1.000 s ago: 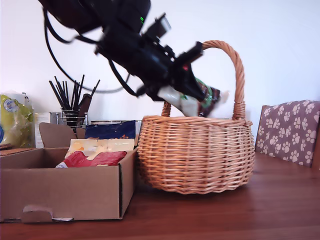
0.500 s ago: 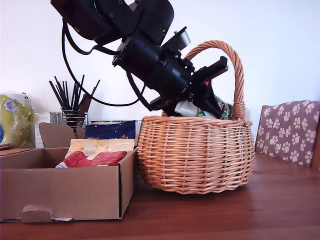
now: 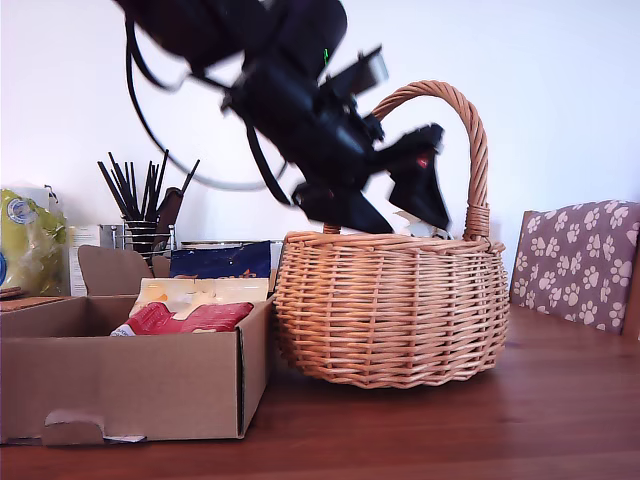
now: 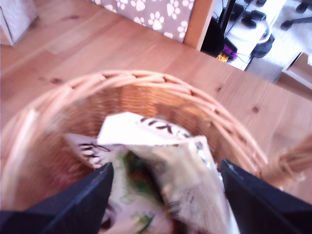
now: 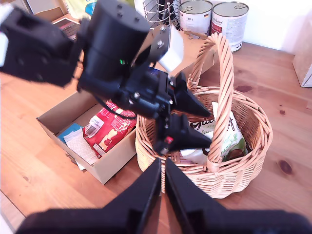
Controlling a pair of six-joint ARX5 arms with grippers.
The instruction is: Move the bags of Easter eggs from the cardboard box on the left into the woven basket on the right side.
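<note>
My first gripper (image 3: 415, 225) (image 4: 166, 165) (image 5: 209, 129) hovers open over the woven basket (image 3: 390, 310) (image 4: 146, 80) (image 5: 243, 165), just under its arched handle (image 3: 470, 130), blurred by motion. The white-green bag (image 4: 156, 161) (image 5: 224, 131) lies loose inside the basket between the spread fingers. At the exterior view's left, the cardboard box (image 3: 130, 385) (image 5: 58, 114) holds the cream-yellow and red bag (image 3: 185, 315) (image 5: 105, 129). The dark blue bag (image 3: 222, 262) stands at the box's far side. My second gripper (image 5: 163, 165) is shut on nothing, high above the table in front of the basket.
A bulging yellow-green bag (image 3: 25, 245) sits at the exterior view's far left, beside black straws in a wire holder (image 3: 145, 210). A paw-print chair back (image 3: 580, 260) stands at the exterior view's right. Two tin cans (image 5: 212, 17) stand behind the basket.
My first gripper came down over the basket with the white-green bag, then opened. The bag now lies in the basket, free of the fingers.
</note>
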